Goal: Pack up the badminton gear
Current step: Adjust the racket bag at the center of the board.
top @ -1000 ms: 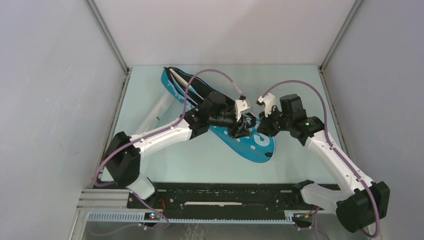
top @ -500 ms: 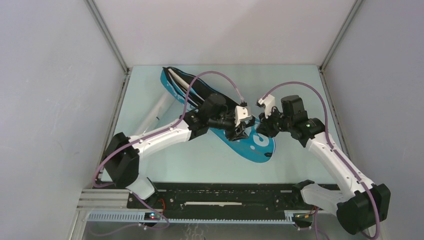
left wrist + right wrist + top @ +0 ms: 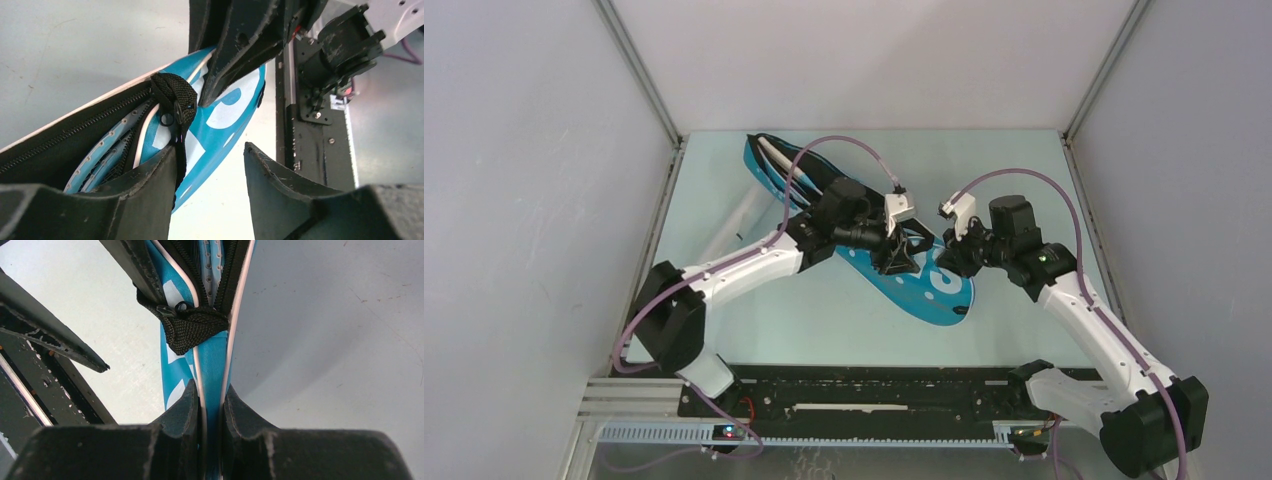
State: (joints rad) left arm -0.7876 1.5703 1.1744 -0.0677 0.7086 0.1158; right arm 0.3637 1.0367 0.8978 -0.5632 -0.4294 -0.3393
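So the blue racket bag (image 3: 946,288) lies diagonally on the counter (image 3: 824,320) - long axis running from the far-left corner down to near-right, with the wide rounded end pointing near-right, toward the right arm. The 2 arms meet over that wide end.

The right end effector (image 3: 210,390) is clenched on the bag's white-piped edge, just short of the black zipper pull tab (image 3: 192,325). The left end effector (image 3: 210,155) is released, jaws spread, and the pull tab (image 3: 175,100) hangs right against the inner face of 1 finger (image 3: 150,170) - nothing gripped yet.

Past the pull the zipper gapes toward the far-left end, with a light-blue racket (image 3: 100,155) showing inside.

My read: the left arm is nearer the pull, so it pinches the tab and drags it along the long axis, away from the right arm's anchor, toward far-left.
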